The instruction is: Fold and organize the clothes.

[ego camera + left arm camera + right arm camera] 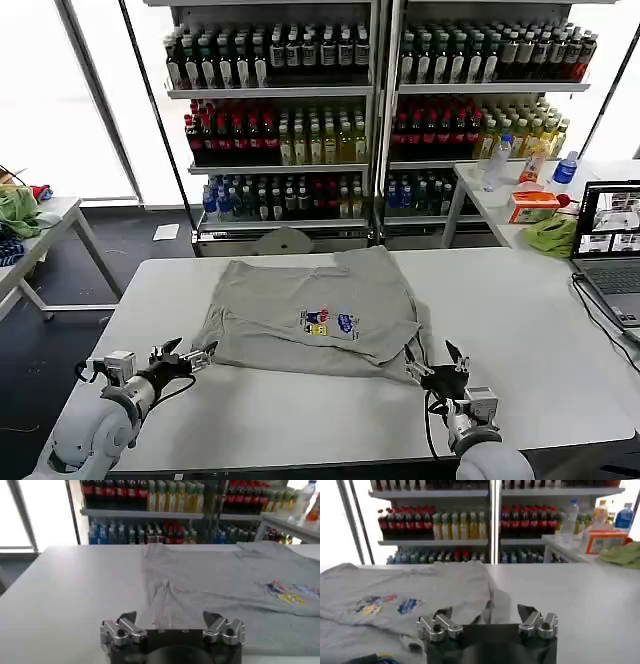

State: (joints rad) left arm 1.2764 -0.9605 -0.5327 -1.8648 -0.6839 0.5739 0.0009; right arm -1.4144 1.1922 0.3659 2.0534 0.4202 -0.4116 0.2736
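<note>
At the far left of the head view we see a side table [60, 212] bearing a bright green cloth [18, 210]. Nearer, the left gripper [190, 358] sits low over the white table [520, 330], just beside the near left corner of the grey shirt [315, 310]. Its jaws are spread, with nothing between them. In the left wrist view the same gripper [170, 621] has its two fingers [122, 627] wide apart, and the shirt [220, 582] edge lies just ahead of them on the table [70, 590].

The shirt lies flat at the middle of the table, partly folded, its small multicoloured chest print [328, 322] facing up. Behind the table, two shelving units [375, 110] hold rows of drink bottles [270, 140]: dark bottles on the top shelves, red and yellow ones on the middle shelves, blue and red ones lowest.

The right gripper [432, 360] rests at the near right corner of the shirt, jaws likewise spread and holding nothing. In the right wrist view its fingers [530, 617] stand apart, with the shirt [420, 587] and its print [387, 604] ahead of the gripper [487, 616].

At the far right we note an open laptop [610, 245] on the table edge, and a second table [490, 200] carrying loose bottles [495, 165], an orange box [532, 205] and another green cloth [552, 236].
</note>
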